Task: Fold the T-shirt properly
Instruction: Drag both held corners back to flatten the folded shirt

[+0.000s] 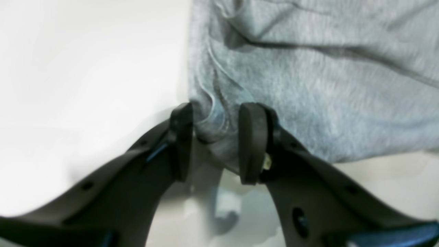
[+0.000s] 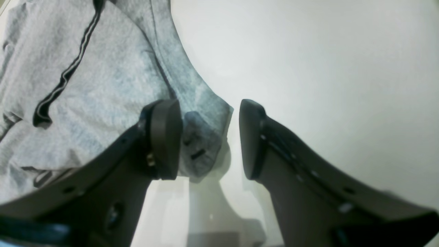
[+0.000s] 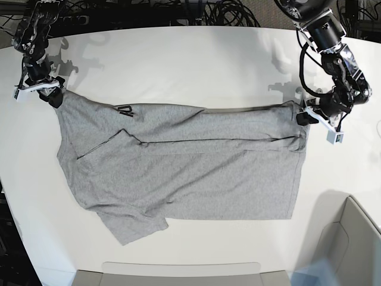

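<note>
A: Grey heather knit, the T-shirt lies spread on the white table, creased, its far edge folded over.

B: Left gripper?

A: Jaws partly parted, a bunched corner between them; blur hides the contact.

B: Right gripper?

A: Partly open, straddling a corner, not clamped. Black lettering mostly hidden.

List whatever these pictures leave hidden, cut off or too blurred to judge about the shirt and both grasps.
- T-shirt print: base view shows only a scrap of black lettering at a fold; the rest is turned under.
- Left end effector: left wrist view is blurred; fabric sits between the pads, but clamping is unclear.
- Right end effector: a shirt corner lies in the gap, contact uncertain.
- Table: its far corners are cut off by the frame.
</note>
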Controlling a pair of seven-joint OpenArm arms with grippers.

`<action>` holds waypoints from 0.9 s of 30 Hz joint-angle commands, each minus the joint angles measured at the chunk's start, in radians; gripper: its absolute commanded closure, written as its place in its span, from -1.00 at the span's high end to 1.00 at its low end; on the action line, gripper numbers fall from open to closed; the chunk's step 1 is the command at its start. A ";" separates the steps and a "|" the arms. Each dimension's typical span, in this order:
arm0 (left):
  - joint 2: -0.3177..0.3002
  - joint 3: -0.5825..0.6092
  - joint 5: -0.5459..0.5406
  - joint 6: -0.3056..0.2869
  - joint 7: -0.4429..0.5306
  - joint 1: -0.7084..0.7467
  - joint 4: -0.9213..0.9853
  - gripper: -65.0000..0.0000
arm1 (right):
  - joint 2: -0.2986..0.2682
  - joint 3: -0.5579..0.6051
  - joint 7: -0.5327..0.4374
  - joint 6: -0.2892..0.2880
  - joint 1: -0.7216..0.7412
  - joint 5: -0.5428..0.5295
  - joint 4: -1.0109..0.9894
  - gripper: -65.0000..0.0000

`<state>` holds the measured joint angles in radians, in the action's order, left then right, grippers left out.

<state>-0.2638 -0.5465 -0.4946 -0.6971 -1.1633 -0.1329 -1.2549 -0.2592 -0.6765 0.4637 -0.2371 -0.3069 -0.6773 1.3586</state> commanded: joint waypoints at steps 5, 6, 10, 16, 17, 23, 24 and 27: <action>0.005 0.061 0.015 -0.001 -0.020 0.005 -0.003 -0.47 | -0.010 0.004 -0.010 -0.011 0.044 0.138 0.014 -0.44; 0.005 0.059 0.015 -0.001 -0.020 0.005 -0.003 -0.62 | -0.010 0.007 -0.009 -0.011 0.047 0.164 0.014 -0.60; -0.001 0.053 0.015 -0.001 -0.024 0.032 -0.009 -1.00 | -0.015 0.008 -0.009 -0.012 0.041 0.196 0.017 -1.00; -0.002 -0.037 0.015 -0.001 -0.033 0.098 -0.061 -1.00 | -0.019 -0.056 0.074 -0.141 0.019 0.192 0.038 -1.00; 0.001 -0.059 0.015 -0.001 -0.034 0.112 -0.079 -1.00 | -0.016 -0.087 0.088 -0.166 0.021 0.196 0.040 -1.00; -0.002 -0.103 0.015 -0.001 -0.034 0.212 -0.194 -1.00 | -0.025 -0.194 0.149 -0.261 0.015 0.198 0.040 -1.00; -0.002 -0.103 0.015 -0.001 -0.034 0.230 -0.211 -1.00 | -0.028 -0.200 0.151 -0.272 0.013 0.198 0.040 -1.00; -0.002 -0.105 0.015 -0.001 -0.034 0.284 -0.259 -1.00 | -0.039 -0.216 0.151 -0.287 -0.005 0.198 0.040 -1.00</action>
<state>-0.2516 -0.6464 -0.5011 -0.7013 -1.1767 0.1432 -1.5005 -0.2703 -0.8772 0.6380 -0.5095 -0.3088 -0.4709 1.3819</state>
